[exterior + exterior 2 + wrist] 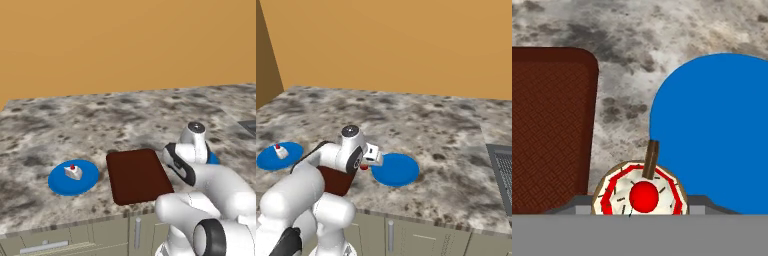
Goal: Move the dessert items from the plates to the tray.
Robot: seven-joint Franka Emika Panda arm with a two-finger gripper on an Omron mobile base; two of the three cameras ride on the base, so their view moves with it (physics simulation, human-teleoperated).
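Note:
My gripper (367, 162) hangs just over the counter, between the dark brown tray (336, 181) and the right blue plate (396, 170). It is shut on the cupcake (639, 192), whose red-white top with a red centre sits at the bottom of the hand view. There the tray (547, 130) lies to the left and the bare plate (722, 130) to the right. The left plate (62, 184) carries the white cake wedge (73, 171) with its cherry, left of the tray (137, 175). The arm hides most of the right plate (214, 159) in the left base view.
A grey sink is set into the counter at the far right. The speckled counter (100, 125) runs back to an orange wall. Its front edge with cabinet drawers (75, 237) lies just below the tray and plates.

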